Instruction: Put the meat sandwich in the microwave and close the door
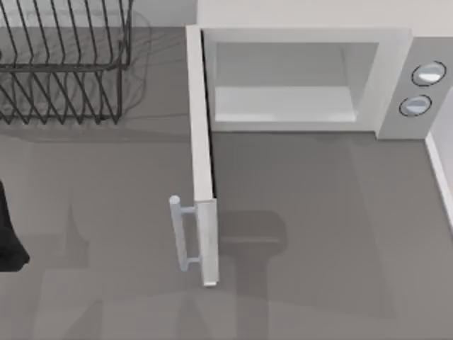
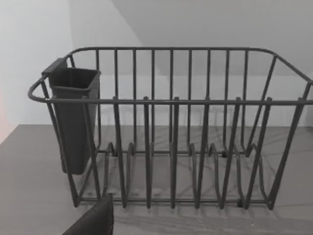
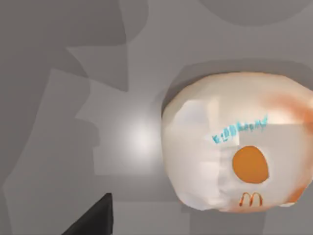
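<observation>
The microwave [image 1: 304,34] stands at the back of the table, right of centre, with its pale cavity [image 1: 283,99] bare. Its door [image 1: 202,142] is swung fully out toward the front, and the bar handle [image 1: 182,234] faces left. Two knobs [image 1: 428,73] sit on its right panel. In the right wrist view the meat sandwich [image 3: 230,147] lies on the grey table as a pale rounded bundle with an orange spot and blue lettering. A dark tip of my right gripper [image 3: 93,220] shows beside and apart from it. My left arm [image 1: 8,237] rests at the table's left edge.
A dark wire dish rack [image 1: 64,64] stands at the back left. The left wrist view faces the rack [image 2: 171,137] and its dark cutlery cup [image 2: 73,117]. A white wall edge [image 1: 442,163] runs along the right side. Open grey tabletop lies in front of the microwave.
</observation>
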Tool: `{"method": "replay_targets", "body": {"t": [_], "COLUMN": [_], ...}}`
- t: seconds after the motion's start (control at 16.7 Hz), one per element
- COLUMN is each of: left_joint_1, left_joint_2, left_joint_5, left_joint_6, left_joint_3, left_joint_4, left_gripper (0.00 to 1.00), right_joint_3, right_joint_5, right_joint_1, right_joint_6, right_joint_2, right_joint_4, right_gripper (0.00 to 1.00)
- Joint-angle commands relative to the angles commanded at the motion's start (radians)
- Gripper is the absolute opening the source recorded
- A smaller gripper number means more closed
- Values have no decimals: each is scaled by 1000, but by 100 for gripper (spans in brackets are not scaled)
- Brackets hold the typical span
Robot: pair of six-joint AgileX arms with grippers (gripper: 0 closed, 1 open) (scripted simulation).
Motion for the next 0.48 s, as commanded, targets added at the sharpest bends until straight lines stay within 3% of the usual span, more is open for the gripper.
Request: {"method": "replay_targets", "body": {"t": [0.48], "left_joint_1": [0], "left_joint_2": [0], "left_joint_5": [0], "left_joint_6": [0], "left_joint_3": [0], "left_joint_4": [0], "left_gripper": [100], "right_joint_3": [-151], "right_joint_5": [0], "right_joint_1": [-1], "right_joint_6": [2], "right_joint_2": [162], "right_joint_4": [319], "right_gripper": [100]}}
